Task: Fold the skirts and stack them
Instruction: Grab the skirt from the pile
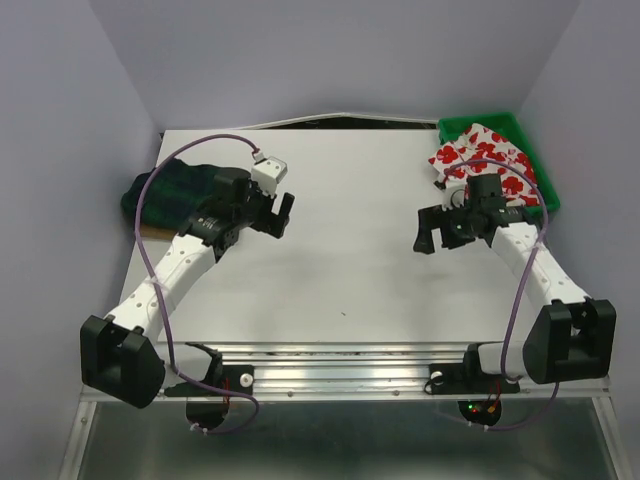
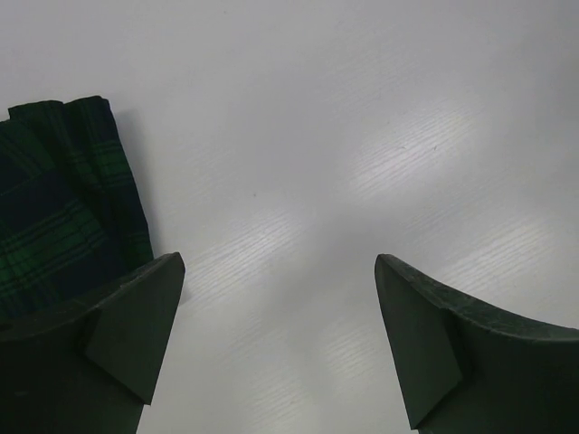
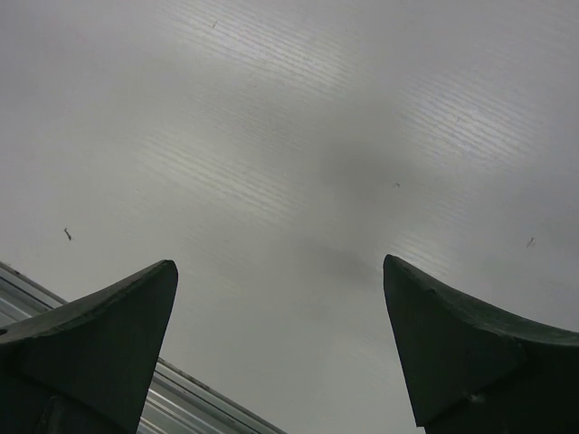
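1. The table [image 1: 345, 270] is taken as the landmark; its white top is seen from above, and the two arms are mounted at its near edge.
2. The plaid skirt [image 1: 168, 190] is found at the table's far left edge, bunched in a dark green and navy heap and partly hidden by the left arm.
3. In the left wrist view, a corner of the plaid skirt [image 2: 63, 208] is seen lying flat on the table's surface, just beside the left finger.
4. The floral skirt [image 1: 482, 152], white with red flowers, is found at the table's far right corner, crumpled inside the green tray [image 1: 455, 127].
5. The left gripper [image 1: 283, 217] is held above the table left of its centre, next to the plaid skirt; its jaws are spread wide and nothing is held between them.
6. From the left wrist, bare table is seen in the gap of the left gripper [image 2: 279, 262].
7. The right gripper [image 1: 436, 238] is held above the table right of its centre, on the near side of the tray; its jaws are likewise spread wide and nothing is gripped.
8. From the right wrist, only bare table is seen between the jaws of the right gripper [image 3: 280, 264], with the metal rail [image 3: 190, 393] at the table's near edge visible at lower left.
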Tool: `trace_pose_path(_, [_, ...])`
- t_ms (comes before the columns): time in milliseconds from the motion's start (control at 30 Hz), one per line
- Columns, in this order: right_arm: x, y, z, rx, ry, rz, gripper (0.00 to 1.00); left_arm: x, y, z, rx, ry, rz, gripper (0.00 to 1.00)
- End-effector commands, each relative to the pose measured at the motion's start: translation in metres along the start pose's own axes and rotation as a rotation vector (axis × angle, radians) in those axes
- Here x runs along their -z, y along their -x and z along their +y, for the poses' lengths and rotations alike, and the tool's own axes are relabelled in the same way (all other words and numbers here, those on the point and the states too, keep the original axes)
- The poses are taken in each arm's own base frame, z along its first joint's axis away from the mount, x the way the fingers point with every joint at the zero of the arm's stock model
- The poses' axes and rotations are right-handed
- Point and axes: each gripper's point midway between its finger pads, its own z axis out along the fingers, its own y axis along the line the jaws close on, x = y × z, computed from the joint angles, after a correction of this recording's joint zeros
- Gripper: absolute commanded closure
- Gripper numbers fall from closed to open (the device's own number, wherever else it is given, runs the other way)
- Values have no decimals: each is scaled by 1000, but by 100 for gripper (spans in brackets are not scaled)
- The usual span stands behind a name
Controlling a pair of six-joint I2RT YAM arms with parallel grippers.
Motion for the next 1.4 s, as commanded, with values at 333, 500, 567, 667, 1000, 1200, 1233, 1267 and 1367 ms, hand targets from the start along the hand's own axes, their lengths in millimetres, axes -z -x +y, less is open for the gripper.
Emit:
trace_pose_path(333, [-5, 125, -50, -78, -88, -139, 0, 3, 47, 5, 41, -94, -23, 1])
trace_pose_path(500, [5, 176, -105, -87, -180, -199, 0, -6, 51, 7, 74, -120, -2, 1])
trace_pose_path(567, [4, 191, -125, -82, -219, -208, 0, -10, 50, 9, 83, -121, 7, 1])
trace_pose_path(667, [-3, 199, -151, -104, -255, -205, 2, -11, 51, 11, 96, -124, 7, 1])
trace_pose_path(1000, [-54, 202, -220, -219, -335, -179, 18, -19, 37, 16, 115, -117, 28, 1])
trace_pose_path(1200, [-72, 206, -233, -221, -340, -191, 27, -19, 34, 15, 125, -129, 32, 1])
trace_pose_path(1233, [-76, 204, -235, -222, -339, -185, 30, -20, 34, 15, 127, -130, 33, 2])
trace_pose_path(1267, [-78, 203, -236, -223, -338, -187, 32, -22, 32, 16, 128, -129, 39, 1])
trace_pose_path(1367, [-81, 201, -236, -217, -334, -180, 33, -23, 33, 16, 131, -131, 42, 1])
